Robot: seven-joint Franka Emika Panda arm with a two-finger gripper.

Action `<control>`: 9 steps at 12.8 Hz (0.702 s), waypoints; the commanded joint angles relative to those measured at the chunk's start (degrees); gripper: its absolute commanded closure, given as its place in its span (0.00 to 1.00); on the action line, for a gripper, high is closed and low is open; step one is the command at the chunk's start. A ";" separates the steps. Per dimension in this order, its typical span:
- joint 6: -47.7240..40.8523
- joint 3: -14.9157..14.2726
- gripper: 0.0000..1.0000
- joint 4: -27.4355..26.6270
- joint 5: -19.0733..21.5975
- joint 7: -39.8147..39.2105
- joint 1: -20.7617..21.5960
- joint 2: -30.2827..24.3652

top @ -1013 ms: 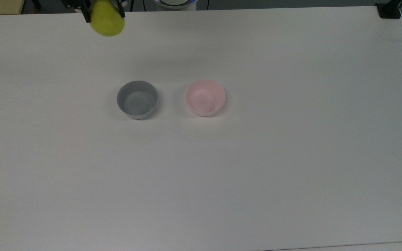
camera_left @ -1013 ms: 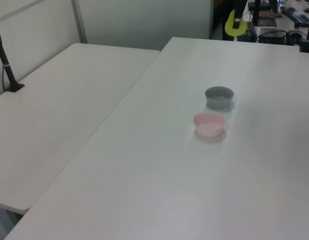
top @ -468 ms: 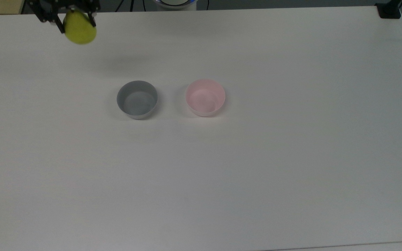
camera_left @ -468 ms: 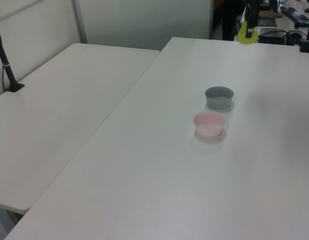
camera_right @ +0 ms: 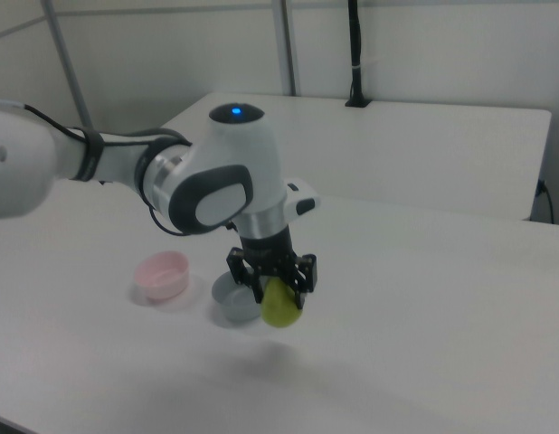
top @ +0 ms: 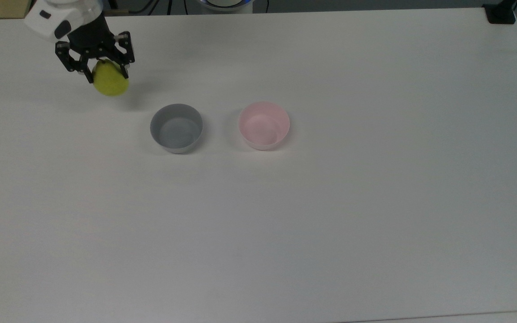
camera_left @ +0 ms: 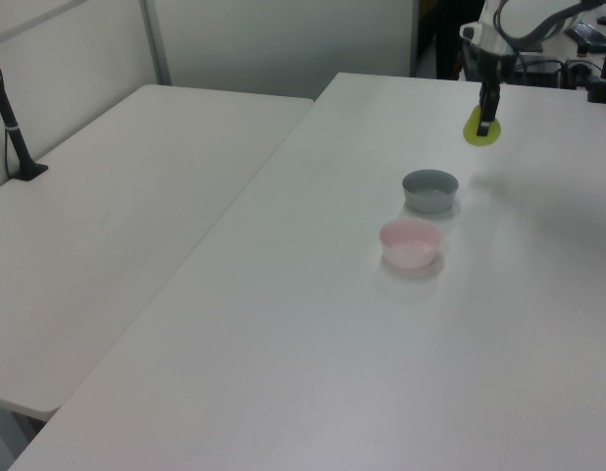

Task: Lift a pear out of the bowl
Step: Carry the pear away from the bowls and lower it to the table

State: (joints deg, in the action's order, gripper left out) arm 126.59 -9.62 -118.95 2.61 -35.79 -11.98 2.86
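We see the gripper [top: 106, 75] with its jaws closed around the upper part of the pear [top: 111, 82], which hangs below them above the tabletop [top: 330, 224], near the top view's upper left corner. Toward the top view's right of it stands the grey bowl [top: 176, 128], and just beyond that the pink bowl [top: 264, 125]; the two bowls are near each other but apart. Both bowls hold nothing, and the pear is well apart from the pink one.
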 commanded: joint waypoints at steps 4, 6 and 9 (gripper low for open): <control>7.88 -2.50 1.00 -0.84 -0.24 5.91 0.20 6.45; 9.10 -3.47 1.00 -0.76 -0.85 5.91 0.47 8.29; 10.96 -3.91 1.00 -0.76 -0.94 5.82 0.56 10.14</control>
State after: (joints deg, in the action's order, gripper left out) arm 135.71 -12.77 -119.24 2.59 -31.27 -12.00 12.29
